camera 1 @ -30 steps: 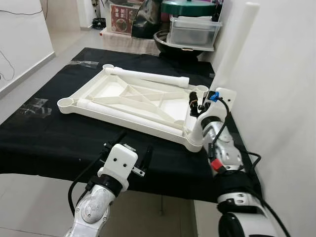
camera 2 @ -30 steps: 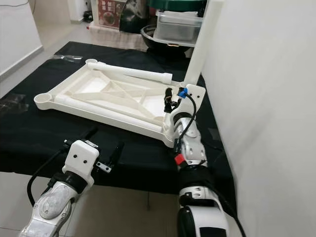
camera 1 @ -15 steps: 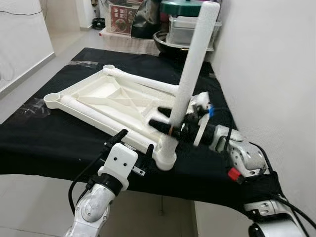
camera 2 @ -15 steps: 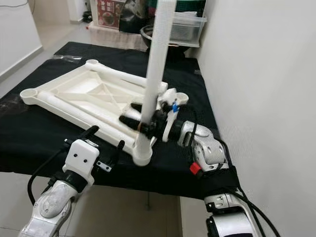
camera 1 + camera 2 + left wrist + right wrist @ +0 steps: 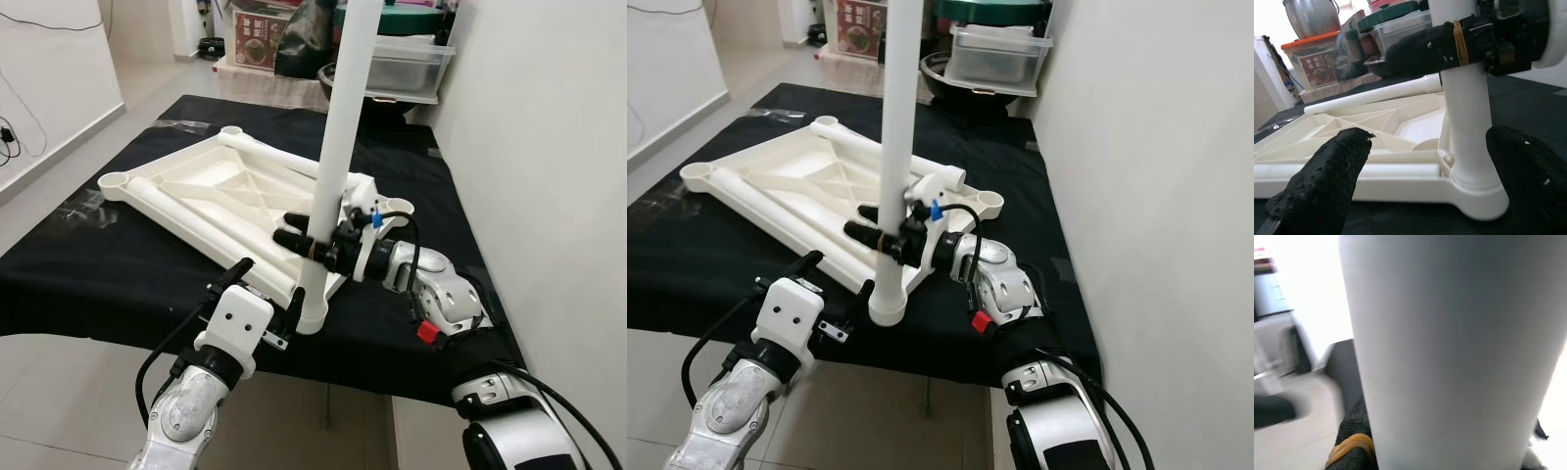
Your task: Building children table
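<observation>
White plastic leg stands in the tabletop's corner socket, right claw clamped round it; swing it round sideways, upright. Left claw hovers released nearby.

The white leg, clamped by the right gripper, has been brought from leaning to upright, and the table top has been turned.
</observation>
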You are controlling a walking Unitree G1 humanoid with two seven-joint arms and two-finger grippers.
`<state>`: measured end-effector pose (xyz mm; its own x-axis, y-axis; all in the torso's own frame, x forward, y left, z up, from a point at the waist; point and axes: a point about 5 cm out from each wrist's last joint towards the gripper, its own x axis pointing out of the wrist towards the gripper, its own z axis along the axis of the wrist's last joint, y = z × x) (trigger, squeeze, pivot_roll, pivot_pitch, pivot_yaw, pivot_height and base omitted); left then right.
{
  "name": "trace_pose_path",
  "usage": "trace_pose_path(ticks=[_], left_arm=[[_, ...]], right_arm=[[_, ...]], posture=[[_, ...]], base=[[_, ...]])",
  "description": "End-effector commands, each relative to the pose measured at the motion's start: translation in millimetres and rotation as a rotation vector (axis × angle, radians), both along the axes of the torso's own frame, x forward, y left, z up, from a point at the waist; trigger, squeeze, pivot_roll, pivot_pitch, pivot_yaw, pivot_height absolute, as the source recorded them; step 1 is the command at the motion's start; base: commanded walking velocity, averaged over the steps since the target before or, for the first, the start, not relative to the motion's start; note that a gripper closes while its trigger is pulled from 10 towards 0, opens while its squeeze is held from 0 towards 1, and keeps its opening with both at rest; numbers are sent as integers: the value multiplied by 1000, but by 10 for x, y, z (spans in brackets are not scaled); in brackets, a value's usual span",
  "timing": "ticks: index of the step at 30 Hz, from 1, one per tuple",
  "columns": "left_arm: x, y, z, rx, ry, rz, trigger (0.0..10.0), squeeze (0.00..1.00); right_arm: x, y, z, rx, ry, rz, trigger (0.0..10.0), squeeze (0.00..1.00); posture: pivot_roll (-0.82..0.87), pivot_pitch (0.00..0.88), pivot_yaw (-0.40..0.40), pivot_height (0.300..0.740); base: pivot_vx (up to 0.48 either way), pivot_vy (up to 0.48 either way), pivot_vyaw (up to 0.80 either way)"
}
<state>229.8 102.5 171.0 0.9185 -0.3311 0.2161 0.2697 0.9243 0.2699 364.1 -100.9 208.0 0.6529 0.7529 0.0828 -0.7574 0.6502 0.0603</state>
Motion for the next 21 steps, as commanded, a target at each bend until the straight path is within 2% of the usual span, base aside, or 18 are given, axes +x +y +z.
trace_pose_path(ticks=[1, 2, 3, 4, 5, 6, 8, 10, 11, 13, 14, 15, 18, 19, 21], left_arm=[[-5, -4, -31, 12, 14, 0, 10000, 0], [-5, -4, -31, 12, 14, 0, 10000, 0], [-3, -6, -33, 11, 14, 0, 10000, 0], [-2, -10, -37, 10, 15, -1, 10000, 0], [-2, -10, -37, 10, 15, -1, 10000, 0], [-2, -13, -41, 10, 15, -2, 10000, 0], [-2, -13, -41, 10, 15, -2, 10000, 0], [5, -21, -38, 7, 15, -3, 10000, 0], [5, -21, -38, 7, 15, -3, 10000, 0], [13, -23, -28, 7, 12, -1, 10000, 0], [13, -23, -28, 7, 12, -1, 10000, 0], [15, -19, -26, 8, 11, 0, 10000, 0], [15, -17, -26, 9, 11, 0, 10000, 0], [17, -13, -27, 10, 12, 2, 10000, 0], [14, -10, -28, 10, 13, 4, 10000, 0]], right_arm=[[88, -196, -3, 26, 29, -217, 0, 0], [88, -196, -3, 26, 29, -217, 0, 0], [123, -257, -16, 21, 36, -338, 0, 0], [159, -427, -72, 16, 80, -611, 0, 0], [159, -427, -72, 16, 80, -611, 0, 0], [160, -554, -127, 21, 121, -806, 0, 0], [160, -554, -127, 21, 121, -806, 0, 0], [54, -636, -240, 12, 184, -1083, 0, 0], [54, -636, -240, 12, 184, -1083, 0, 0], [-33, -483, -296, 42, 222, -1145, 0, 0], [-33, -483, -296, 42, 222, -1145, 0, 0], [-31, -372, -283, 81, 225, -1109, 10000, 0], [-25, -301, -268, 108, 223, -1081, 10000, 0], [-9, -246, -240, 128, 203, -1042, 10000, 1000], [9, -213, -206, 136, 167, -1009, 10000, 1000]], posture=[[110, 43, -112, 740], [110, 43, -112, 740], [105, 42, -110, 740], [100, 44, -105, 740], [100, 44, -105, 740], [99, 41, -106, 740], [99, 41, -106, 740], [99, 43, -108, 740], [99, 43, -108, 740], [101, 45, -109, 740], [101, 45, -109, 740], [104, 50, -110, 740], [104, 52, -111, 740], [103, 51, -110, 740], [102, 53, -111, 740]], base=[[0, 0, 0], [0, 0, 0], [0, 0, 0], [0, 0, 0], [0, 0, 0], [0, 0, 0], [0, 0, 0], [0, 0, 0], [0, 0, 0], [0, 0, 0], [0, 0, 0], [0, 0, 0], [0, 0, 0], [0, 0, 0], [0, 0, 0]])
